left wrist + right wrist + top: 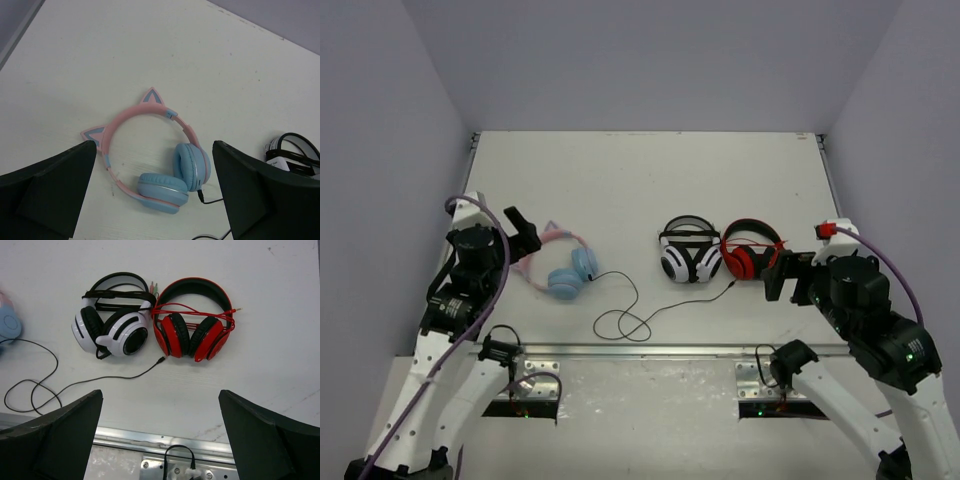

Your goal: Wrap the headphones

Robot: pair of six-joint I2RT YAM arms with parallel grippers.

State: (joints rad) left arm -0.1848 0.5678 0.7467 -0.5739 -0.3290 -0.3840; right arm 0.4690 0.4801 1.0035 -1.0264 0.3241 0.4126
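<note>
We note the blue cat-ear headphones (191, 167) lying flat toward the left edge of the table (650, 170). Their thin black cable (100, 380) runs in loose loops along the near edge, and its plug stops just beside the red-and-black pair (115, 330). Over the headband hovers the left gripper (154, 149), jaws wide apart and empty. Above the red-and-black pair (192, 332), the right gripper (160, 392) is likewise spread and empty. Our judgement: pin the headband with the left, take the plug end with the right, and wind snugly without dragging the neighbours. We cannot tell whether the loops knot, and the left wrist view cuts the cable off.
</note>
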